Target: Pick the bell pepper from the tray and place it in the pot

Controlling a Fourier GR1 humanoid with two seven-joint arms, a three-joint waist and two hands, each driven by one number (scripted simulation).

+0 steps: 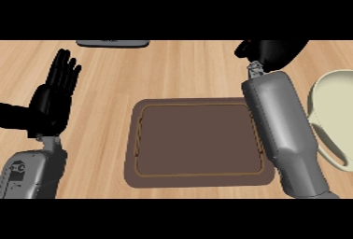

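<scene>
Tray point(196, 142) is seen near centre of the wooden worktop point(179, 70), dark brown, rimmed, its inner floor bare; no bell pepper is seen on it. Right robot hand point(272, 50) is found at the far right, past the tray's far right corner, fingers curled; whether the pepper is enclosed cannot be told. Right forearm point(283, 135) is laid over the tray's right edge. Pot point(331, 116), cream, is cut by the right edge, just beside the forearm. Left robot hand point(55, 93) is held open at the left, fingers straight, well apart from the tray. Bare worktop is left between them. Dark object point(112, 43) is cut by the far edge.
</scene>
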